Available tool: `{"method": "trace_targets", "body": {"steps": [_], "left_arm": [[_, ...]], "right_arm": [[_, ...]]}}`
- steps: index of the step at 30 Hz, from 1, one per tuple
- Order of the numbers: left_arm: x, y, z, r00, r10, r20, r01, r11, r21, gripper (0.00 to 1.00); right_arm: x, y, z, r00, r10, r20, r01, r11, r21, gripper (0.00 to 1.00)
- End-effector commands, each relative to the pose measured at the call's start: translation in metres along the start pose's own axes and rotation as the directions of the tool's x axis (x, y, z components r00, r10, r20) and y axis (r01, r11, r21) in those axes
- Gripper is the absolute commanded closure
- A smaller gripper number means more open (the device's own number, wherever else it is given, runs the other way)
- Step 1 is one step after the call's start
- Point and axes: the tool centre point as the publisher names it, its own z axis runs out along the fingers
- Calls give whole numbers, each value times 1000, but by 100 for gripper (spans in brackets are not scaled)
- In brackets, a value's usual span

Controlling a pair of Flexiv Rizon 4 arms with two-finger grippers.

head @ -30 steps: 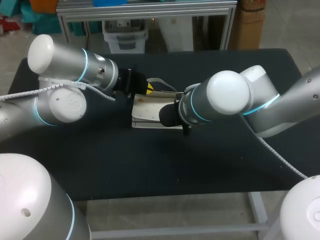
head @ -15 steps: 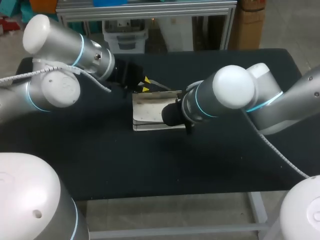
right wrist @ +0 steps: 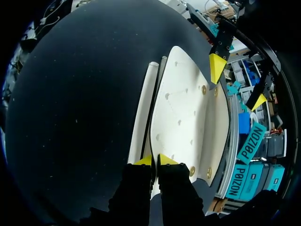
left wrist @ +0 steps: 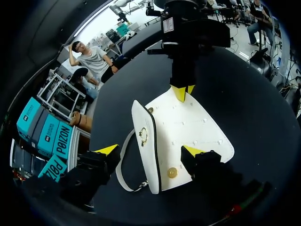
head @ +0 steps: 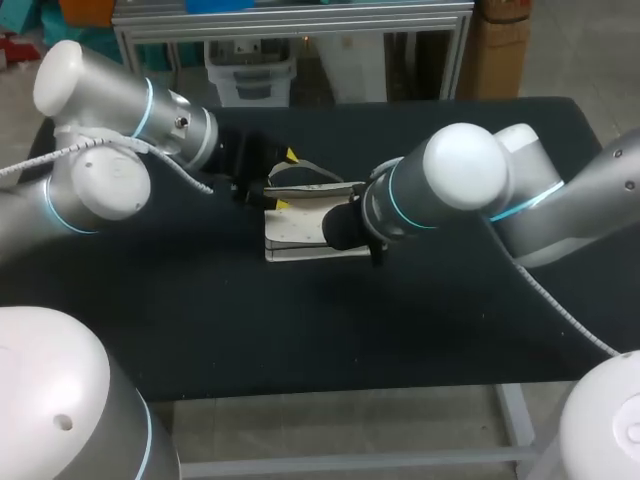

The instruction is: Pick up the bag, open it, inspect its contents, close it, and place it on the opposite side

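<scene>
A white bag (head: 298,232) lies flat on the black table (head: 200,320), its grey strap (head: 312,170) looped at the far side. My left gripper (head: 287,180) stands open at the bag's left end. In the left wrist view the bag (left wrist: 188,127) lies between its spread fingers (left wrist: 107,149), the strap (left wrist: 123,162) beside them. My right gripper (right wrist: 155,160) is shut on the thin edge of the bag (right wrist: 181,108). It also shows in the left wrist view, where the right gripper (left wrist: 182,92) pinches the bag's far end. In the head view my right arm hides it.
The bag lies near the table's middle. My right arm (head: 460,195) crosses the table from the right and my left arm (head: 110,150) from the left. Bare black tabletop lies in front of the bag, toward the near edge.
My left gripper has opened wide, let go of the bag's flap edge and drawn back a little to the left. The right gripper stays shut on the bag's edge.
</scene>
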Motion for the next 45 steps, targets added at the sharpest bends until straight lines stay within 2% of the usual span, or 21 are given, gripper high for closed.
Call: {"method": "trace_targets", "body": {"steps": [1,3,6,11,14,30,35,42,44,45], "left_arm": [[0,1,15,1000,-8,-2,8,1000,-12,18],[-1,1,20,1000,-10,-7,10,1000,-27,23],[-2,1,27,1000,-7,-9,7,999,-54,35],[-4,4,36,1000,-16,-10,16,997,-78,42],[-5,5,38,1000,-19,-15,18,996,-87,50],[-9,11,47,998,-40,-43,33,989,-147,55],[-10,12,48,997,-51,-51,42,986,-164,60],[-11,16,51,995,-72,-66,60,982,-182,60],[-12,17,51,995,-76,-68,63,982,-180,62],[-12,18,51,995,-77,-68,64,982,-180,67]], "right_arm": [[0,3,6,1000,-4,-4,4,1000,5,100],[0,3,6,1000,-6,-5,6,1000,6,100],[0,3,6,1000,-7,-5,7,1000,8,100],[0,3,6,1000,-7,-6,7,1000,12,100],[1,2,7,1000,-8,-7,8,1000,12,100],[1,2,7,1000,-14,-8,14,1000,10,100],[1,2,7,1000,-15,-7,15,1000,11,100],[1,3,7,1000,-19,-7,19,1000,11,100],[1,3,7,1000,-20,-7,20,1000,12,100],[1,3,7,1000,-21,-8,21,1000,12,100]]}}
